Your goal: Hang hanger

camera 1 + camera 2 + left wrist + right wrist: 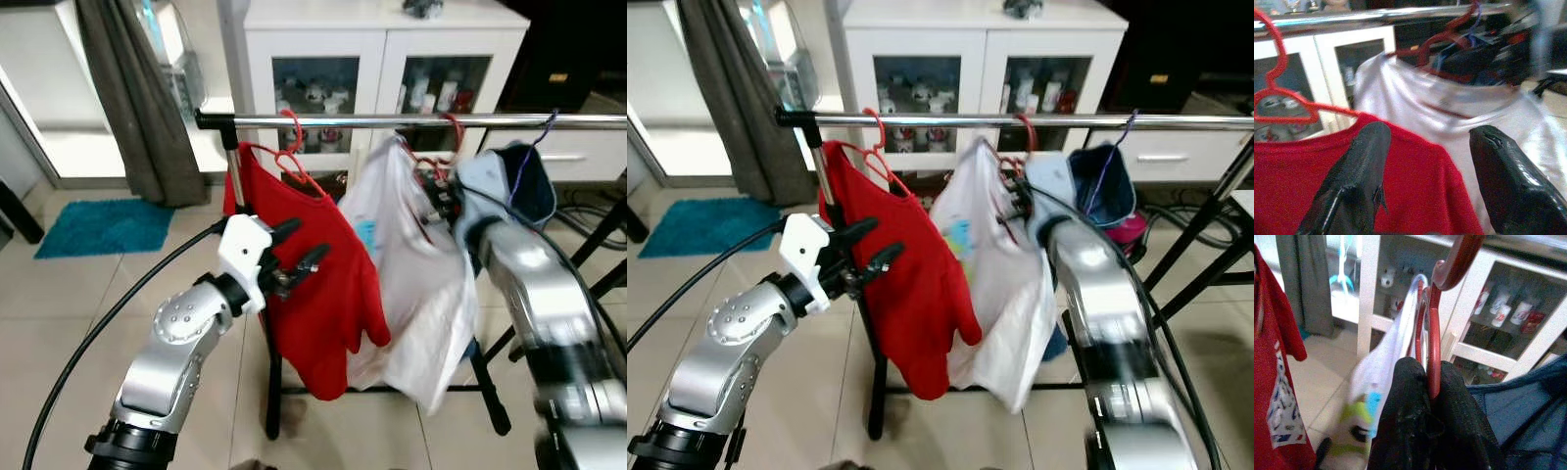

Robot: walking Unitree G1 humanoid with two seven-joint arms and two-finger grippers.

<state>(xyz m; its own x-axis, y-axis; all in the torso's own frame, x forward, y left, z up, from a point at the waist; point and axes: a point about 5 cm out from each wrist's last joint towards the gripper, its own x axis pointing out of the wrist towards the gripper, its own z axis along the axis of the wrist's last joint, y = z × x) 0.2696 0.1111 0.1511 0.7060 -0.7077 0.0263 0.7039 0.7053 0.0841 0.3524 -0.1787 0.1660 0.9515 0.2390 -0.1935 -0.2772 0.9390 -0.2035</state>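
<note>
Up at the chrome rail (411, 120), clamped the right gripper (1431, 396) tight on the neck of the red hanger (1434, 340) carrying a white shirt (416, 274), hook uppermost and curled over the rail, shank near upright, shoulders running roughly across the rail's line. Hung just beside, toward the rail's left end, a red shirt (318, 284) on its own red hanger (294, 157). Hovered before that red shirt the left gripper (299, 257), fingers (1359, 171) spread apart and holding nothing. Stood behind, a white cabinet (382, 44).
</note>
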